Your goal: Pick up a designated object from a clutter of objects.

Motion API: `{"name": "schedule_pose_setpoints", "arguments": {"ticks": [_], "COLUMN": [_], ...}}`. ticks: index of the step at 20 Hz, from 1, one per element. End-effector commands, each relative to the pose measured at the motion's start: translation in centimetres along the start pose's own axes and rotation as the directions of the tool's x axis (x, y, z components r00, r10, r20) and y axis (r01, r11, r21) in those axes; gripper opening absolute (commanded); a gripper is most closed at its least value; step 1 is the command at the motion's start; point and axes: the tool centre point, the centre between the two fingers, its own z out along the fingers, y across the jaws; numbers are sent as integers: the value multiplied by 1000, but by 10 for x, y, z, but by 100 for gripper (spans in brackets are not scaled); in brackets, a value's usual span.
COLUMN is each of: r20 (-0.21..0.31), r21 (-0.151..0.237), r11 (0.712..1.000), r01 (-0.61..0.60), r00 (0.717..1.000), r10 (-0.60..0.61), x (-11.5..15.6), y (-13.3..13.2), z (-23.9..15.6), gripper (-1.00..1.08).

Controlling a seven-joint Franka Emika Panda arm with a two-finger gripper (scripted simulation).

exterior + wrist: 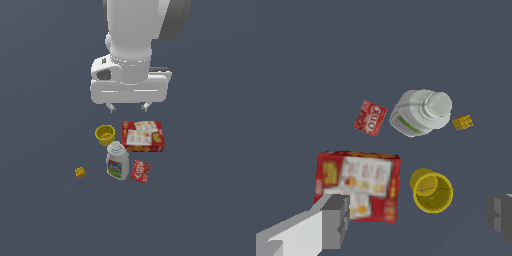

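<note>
Gripper (128, 106) wide open, holding nothing, touching nothing. Hangs high over the clutter, fingers pointing down, above the far edge of the box (143, 135) and the cup (105, 135). In the wrist view, one grey fingertip (336, 220) overlaps the box's corner and the other shows at the frame edge, with the cup (431, 190) between them; gripper centre (418, 216).

Packet (140, 171) lying flat on the floor, nearest the camera in the exterior view, just beside the bottle (117, 162) on the exterior view's right, apart from it by a thin gap. Sits below the box in that view, not touching it. Long axis tilted, running from upper right to lower left in the exterior view. White lettering runs along that axis, too blurred to read. In the wrist view, packet (370, 117) lies beside the bottle (420, 113) and apart from the box (358, 185).

Bottle upright, white cap on top, label facing the exterior camera. Cup upright, mouth open upward, just beside the box. Box lying flat, picture face up. Cube (80, 172) well apart on the exterior view's left, also seen near the bottle's cap in the wrist view (462, 122).

Floor (200, 215) plain dark blue-grey, uniform, no walls or edges visible.
</note>
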Motion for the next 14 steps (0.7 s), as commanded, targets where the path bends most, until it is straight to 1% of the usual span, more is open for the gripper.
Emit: {"name": "schedule_pose_setpoints", "arguments": {"ticks": [1, 4, 9, 14], "r20": [0, 7, 39, 41], "r21": [0, 1, 6, 6], "r11": [1000, 1000, 999, 998], "r01": [0, 10, 52, 55], "r00": [1000, 1000, 998, 998], "r10": [0, -10, -52, -55], "x": [0, 0, -2, -3], "y": [0, -4, -23, -24], "z": [0, 2, 12, 12], "gripper": [100, 100, 100, 100]}}
